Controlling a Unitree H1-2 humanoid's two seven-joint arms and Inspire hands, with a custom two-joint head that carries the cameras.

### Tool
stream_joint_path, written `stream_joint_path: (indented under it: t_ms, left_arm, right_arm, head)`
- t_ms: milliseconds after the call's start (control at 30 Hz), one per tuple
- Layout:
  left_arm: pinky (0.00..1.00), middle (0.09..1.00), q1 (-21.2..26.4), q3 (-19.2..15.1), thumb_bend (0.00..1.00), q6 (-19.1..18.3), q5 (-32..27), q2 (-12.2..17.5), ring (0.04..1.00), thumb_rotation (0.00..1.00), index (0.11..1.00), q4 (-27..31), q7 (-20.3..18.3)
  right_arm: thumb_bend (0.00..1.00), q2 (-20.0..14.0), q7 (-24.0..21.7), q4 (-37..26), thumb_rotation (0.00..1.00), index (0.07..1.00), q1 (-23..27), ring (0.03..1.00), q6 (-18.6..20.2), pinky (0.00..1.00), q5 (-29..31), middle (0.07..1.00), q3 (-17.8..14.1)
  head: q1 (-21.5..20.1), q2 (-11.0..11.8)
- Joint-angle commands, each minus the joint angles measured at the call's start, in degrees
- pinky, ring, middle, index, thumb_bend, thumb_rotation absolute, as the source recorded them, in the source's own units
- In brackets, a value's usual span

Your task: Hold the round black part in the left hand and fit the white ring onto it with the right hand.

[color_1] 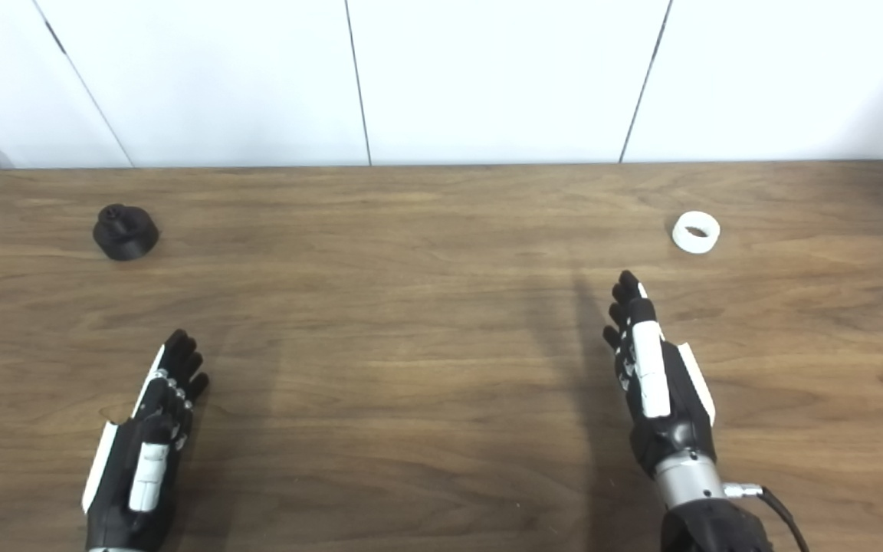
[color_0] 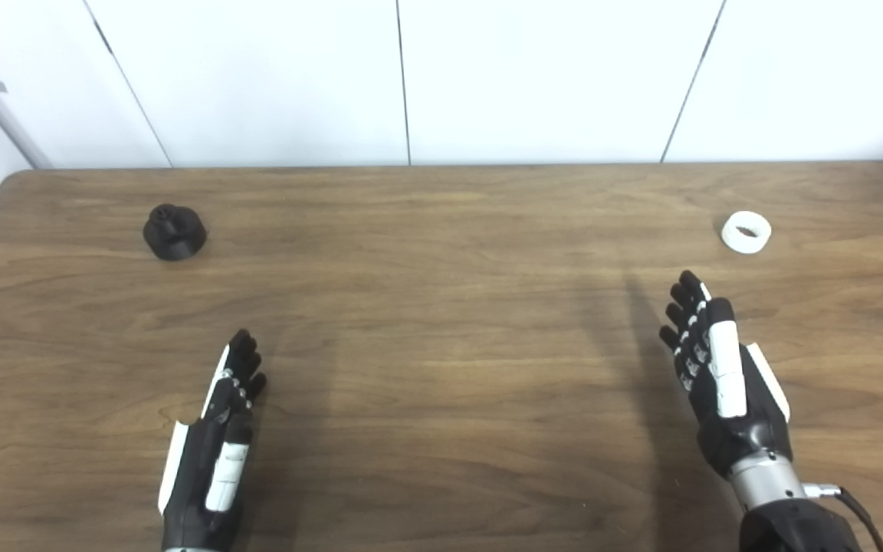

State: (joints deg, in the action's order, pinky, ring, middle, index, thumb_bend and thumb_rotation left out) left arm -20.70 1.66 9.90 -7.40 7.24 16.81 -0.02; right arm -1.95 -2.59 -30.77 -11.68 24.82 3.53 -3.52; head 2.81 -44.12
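Your right hand [color_0: 721, 376], fingers open and empty, sits nearer its white ring [color_0: 746, 231] than your open left hand [color_0: 215, 437] to the black part [color_0: 174, 231].

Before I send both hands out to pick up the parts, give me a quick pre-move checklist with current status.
1. Left hand empty, fingers apart: ok.
2. Right hand empty, fingers apart: ok.
3. Round black part in view, far left of the table, standing alone ahead of the left hand: ok.
4. White ring in view at far right, lying flat with its hole up, just beyond the right hand's fingertips: ok.
5. Nothing lies between either hand and its part: ok.
6. Whether the ring's bore matches the black part's raised top: cannot tell from these views.
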Motion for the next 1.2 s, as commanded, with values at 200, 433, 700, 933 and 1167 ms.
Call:
stream_joint_path:
  t_ms: [200,433,700,933,1167]
  left_arm:
    - [1.0,1.0,0.84,-0.61,0.93,2.06,1.35,-2.84,1.0,0.85,1.0,2.88,1.08]
    - [1.0,1.0,1.25,-1.13,0.93,2.77,2.36,-2.93,1.0,0.86,1.0,2.82,1.63]
    - [0.98,1.0,1.38,-1.59,0.97,3.85,2.0,-2.68,1.0,0.83,1.0,1.81,1.36]
    - [0.84,0.961,3.38,-4.79,0.89,3.36,7.2,-2.17,0.926,0.62,0.946,5.41,4.21]
    - [0.69,0.888,9.37,-9.5,0.76,-6.27,23.91,-0.5,0.821,0.36,0.872,11.96,8.17]
  right_arm:
    - [0.65,0.07,-0.61,-2.6,1.0,0.989,-13.48,0.995,-8.06,0.93,-0.78,1.0,1.12]
    - [0.66,0.2,-0.36,-2.27,1.0,0.988,-13.7,0.997,-8.96,0.93,-1.5,1.0,1.45]
    - [0.66,0.54,-0.2,-1.79,1.0,0.99,-14.0,1.0,-9.59,0.94,-1.49,1.0,1.76]
    - [0.69,0.81,-0.22,0.65,1.0,0.988,-14.27,1.0,-11.65,0.95,-0.99,1.0,1.58]
    - [0.73,1.43,-0.09,3.27,0.99,0.999,-13.32,1.0,-13.2,0.97,-0.03,1.0,1.18]
  head:
    - [-0.21,0.04]
    - [-0.42,0.14]
    - [1.19,1.65]
    - [6.49,5.62]
    - [8.34,8.58]
